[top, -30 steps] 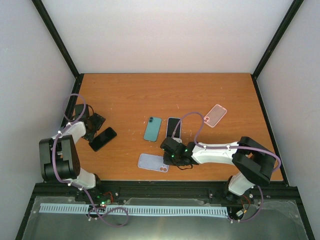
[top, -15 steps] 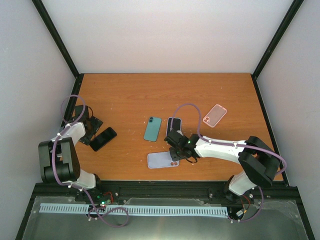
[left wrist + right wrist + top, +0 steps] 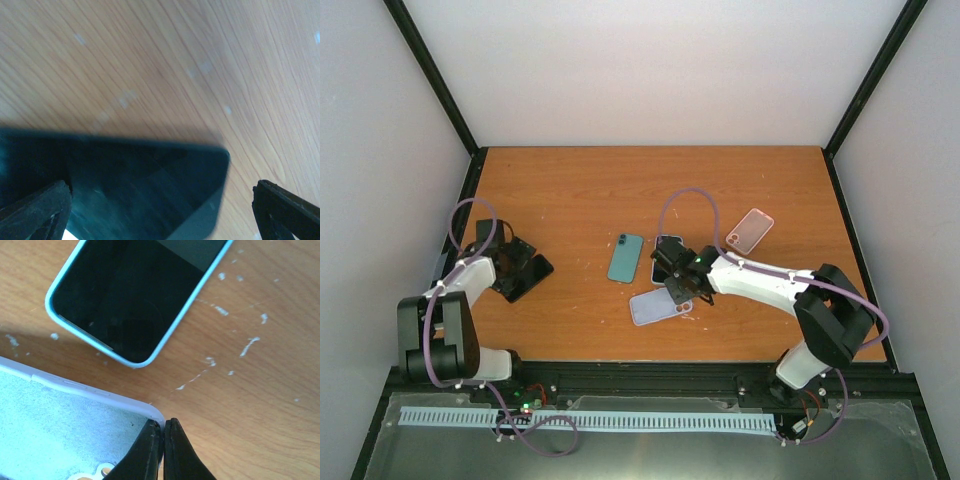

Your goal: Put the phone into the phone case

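My right gripper (image 3: 678, 290) is shut on the corner rim of a pale lavender phone case (image 3: 655, 306), which lies open side up; the pinch shows in the right wrist view (image 3: 163, 432), with the case (image 3: 60, 425) to its left. A phone with a light blue edge (image 3: 140, 295) lies screen up just beyond it, and also shows in the top view (image 3: 666, 257). My left gripper (image 3: 518, 263) is open over a black phone (image 3: 532, 276) at the table's left. In the left wrist view the phone (image 3: 125, 190) lies between my spread fingers (image 3: 35, 210).
A teal phone lies face down left of the blue-edged phone. A pink translucent case (image 3: 750, 230) lies at the right rear. The wooden table (image 3: 580, 190) has black frame posts at its corners and white walls around.
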Motion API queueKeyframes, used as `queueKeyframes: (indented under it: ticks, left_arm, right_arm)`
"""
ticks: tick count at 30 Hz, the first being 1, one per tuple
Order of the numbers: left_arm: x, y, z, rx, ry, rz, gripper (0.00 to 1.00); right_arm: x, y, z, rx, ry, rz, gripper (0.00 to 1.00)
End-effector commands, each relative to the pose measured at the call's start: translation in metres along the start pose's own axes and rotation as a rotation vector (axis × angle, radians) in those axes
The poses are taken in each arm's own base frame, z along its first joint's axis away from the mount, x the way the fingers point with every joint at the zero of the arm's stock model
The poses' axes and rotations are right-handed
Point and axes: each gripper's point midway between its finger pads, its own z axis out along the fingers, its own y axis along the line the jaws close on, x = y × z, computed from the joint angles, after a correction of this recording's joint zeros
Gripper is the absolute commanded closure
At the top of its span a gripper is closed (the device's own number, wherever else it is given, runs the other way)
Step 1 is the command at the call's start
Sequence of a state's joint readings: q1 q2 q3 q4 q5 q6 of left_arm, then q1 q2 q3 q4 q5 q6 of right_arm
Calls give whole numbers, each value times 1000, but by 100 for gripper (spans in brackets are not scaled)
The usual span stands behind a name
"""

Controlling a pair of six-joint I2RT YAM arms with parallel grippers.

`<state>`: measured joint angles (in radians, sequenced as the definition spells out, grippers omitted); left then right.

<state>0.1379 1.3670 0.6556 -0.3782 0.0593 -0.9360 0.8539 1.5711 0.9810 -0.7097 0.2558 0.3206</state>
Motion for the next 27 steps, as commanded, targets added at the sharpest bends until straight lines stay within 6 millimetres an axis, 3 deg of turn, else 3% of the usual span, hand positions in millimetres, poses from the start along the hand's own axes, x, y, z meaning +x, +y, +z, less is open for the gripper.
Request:
queueKeyframes:
  ticks: [1,6,8,9,12,18,22,27]
  left_arm:
    - [62,-11,-2,42,177,-23,1]
    - [109,-42,-6,71,274,14,1]
    - [113,-55,-13,88,265,39,1]
    - [108,-57,-17,86,239,41,1]
    - [68,-49,-27,27,55,51,1]
    - [-12,7,-38,-95,-113,4,0]
    - [-40,37,-34,-150,-140,-4,1]
    - [-55,59,-17,-192,-109,-39,0]
  right_arm:
    - [-17,-22,-15,19,-69,5,97]
    - [-17,-38,-17,5,-81,31,97]
    - [-18,-38,-19,-10,-90,41,97]
    - [-19,-37,-21,-23,-94,42,97]
    - [-20,-34,-23,-47,-109,56,97]
    - [-22,-27,-29,-97,-135,82,97]
    - [-26,-26,-36,-117,-172,102,97]
    - [-30,-23,-44,-152,-214,107,97]
